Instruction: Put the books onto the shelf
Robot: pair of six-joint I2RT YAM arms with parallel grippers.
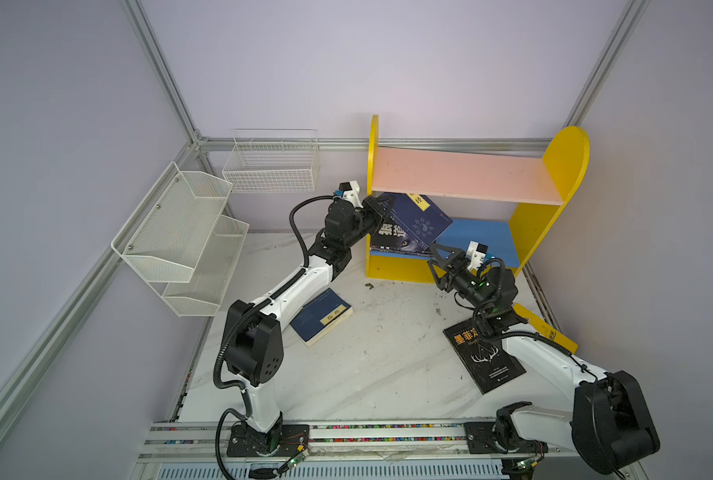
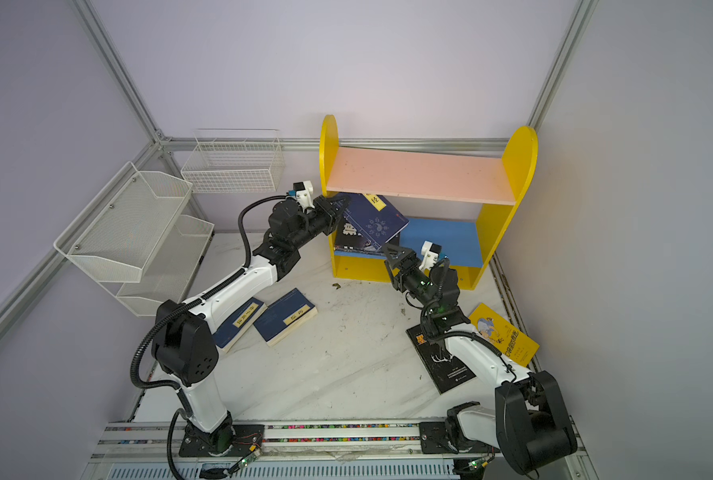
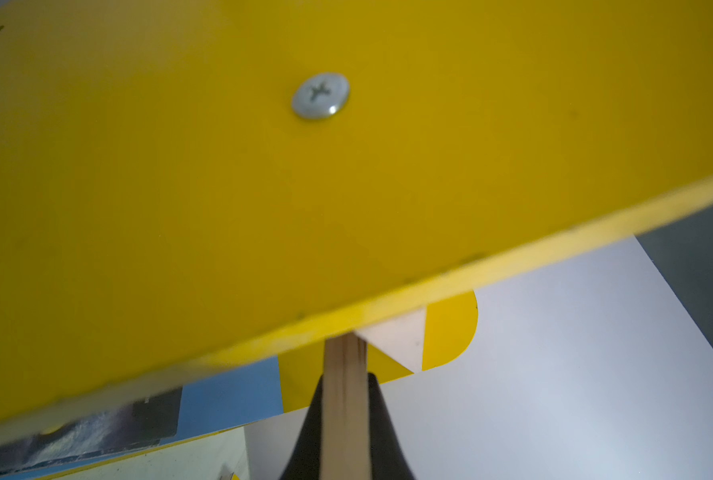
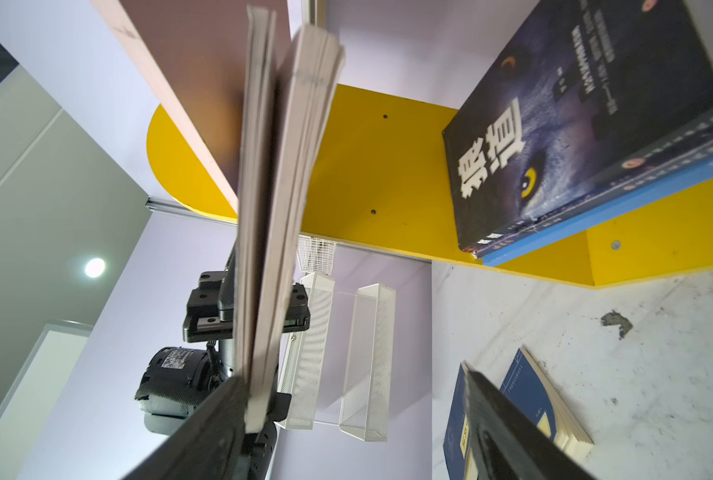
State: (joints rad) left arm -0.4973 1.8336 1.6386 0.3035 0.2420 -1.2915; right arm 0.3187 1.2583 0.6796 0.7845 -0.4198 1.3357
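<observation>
Table (image 1: 367, 374), at 8 o'clock of the shelf (image 1: 566, 166): a partly covered navy book (image 2: 238, 323) is lying flat under the left arm. An uncovered navy book (image 2: 286, 318) is lying just beside it, at its 3 o'clock.

The left end effector (image 1: 381, 206) is sitting at the front edge of the shelf's 9 o'clock side panel. Its fingers (image 3: 383, 440) are pressing shut on the page edge of the held navy book (image 1: 419, 222). That book is hanging tilted beneath the pink upper board (image 1: 462, 174). Below it, a wolf-cover book (image 1: 392, 239) is lying flat at the 9 o'clock end of the blue lower board (image 1: 483, 241).

The right end effector (image 1: 430, 254) is sitting at the shelf's 6 o'clock edge, jaws spread wide and gripping nothing. One finger (image 4: 205, 436) is lying against or just beside the held navy book's lower corner; contact cannot be confirmed.

A black book (image 1: 483, 357) is lying flat at 6 o'clock of the shelf, partly under the right arm. A yellow book (image 2: 504, 334) is lying near it, at its 2 o'clock.
</observation>
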